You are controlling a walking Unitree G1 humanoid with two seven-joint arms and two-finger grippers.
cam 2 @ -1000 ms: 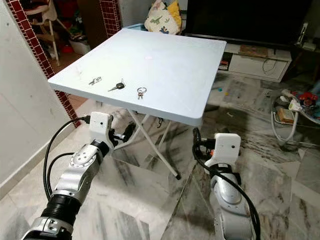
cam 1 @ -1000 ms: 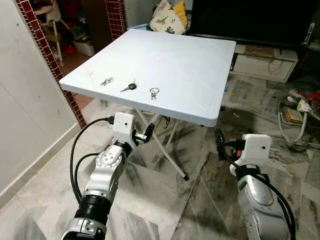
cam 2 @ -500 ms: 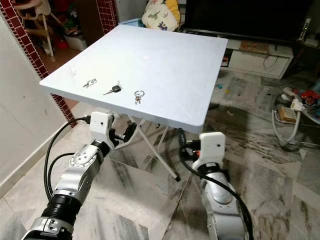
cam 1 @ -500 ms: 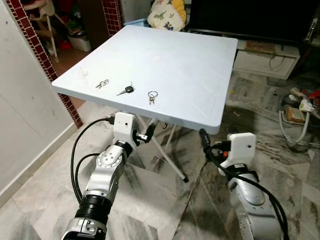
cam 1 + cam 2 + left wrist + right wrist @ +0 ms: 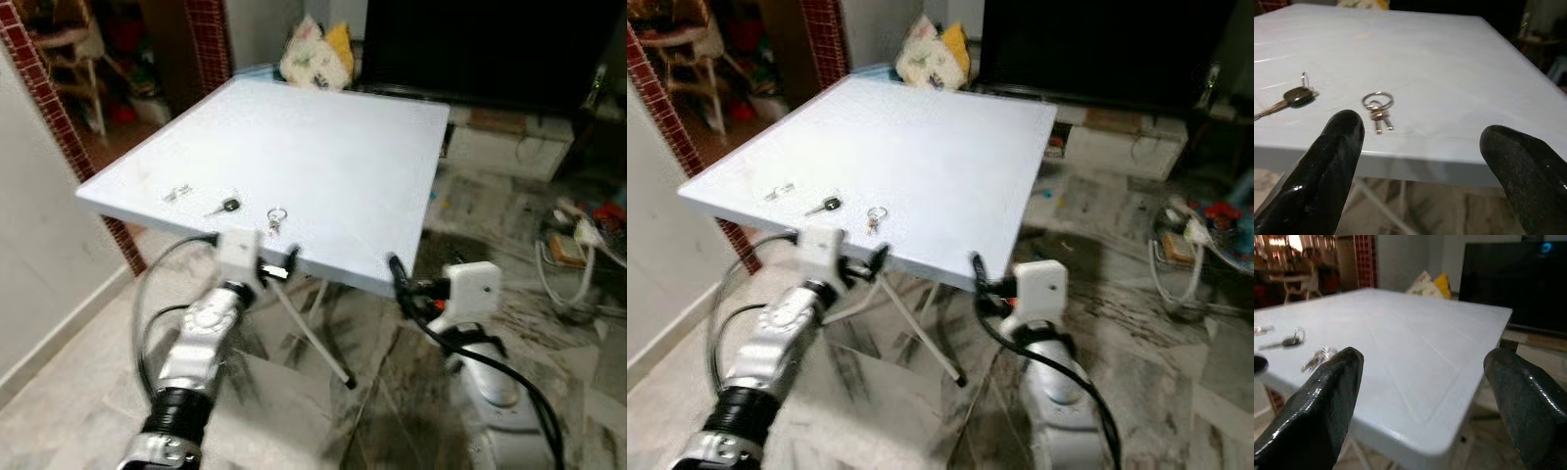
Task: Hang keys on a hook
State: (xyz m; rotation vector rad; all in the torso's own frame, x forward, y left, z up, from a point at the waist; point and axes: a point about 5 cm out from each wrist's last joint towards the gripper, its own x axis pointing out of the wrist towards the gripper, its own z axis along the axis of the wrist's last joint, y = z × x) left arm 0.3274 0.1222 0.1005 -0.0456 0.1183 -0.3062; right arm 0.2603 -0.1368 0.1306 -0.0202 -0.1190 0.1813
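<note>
Since a second ago the whole scene has slid in the head views, so the camera has moved with the robot, and the picture is now blurred; the desk (image 5: 323, 147) fills more of the frame and its near edge sits closer to both arms. The right pincer (image 5: 396, 269) has come up from lower down to the level of the desk's near right corner, just beside its edge. The left pincer (image 5: 284, 264) stays just in front of the near edge, by the keys.

Three sets of keys lie in a row near the front left edge of the white desk, apart from one another. The ring of small keys (image 5: 1377, 108) is the rightmost, flat on the top and close to the edge. The black-headed key (image 5: 1292, 97) lies in the middle of the row, and the small silver keys (image 5: 177, 193) lie furthest to the left.

In the left wrist view the two black fingers (image 5: 1327, 166) stand wide apart, empty, with the ring of small keys between them further off on the desk. In the right wrist view that pincer's fingers (image 5: 1322, 406) are likewise spread wide and hold nothing, pointing across the desk top towards a dark television (image 5: 1513, 284) and a patterned cushion (image 5: 315, 54) behind
</note>
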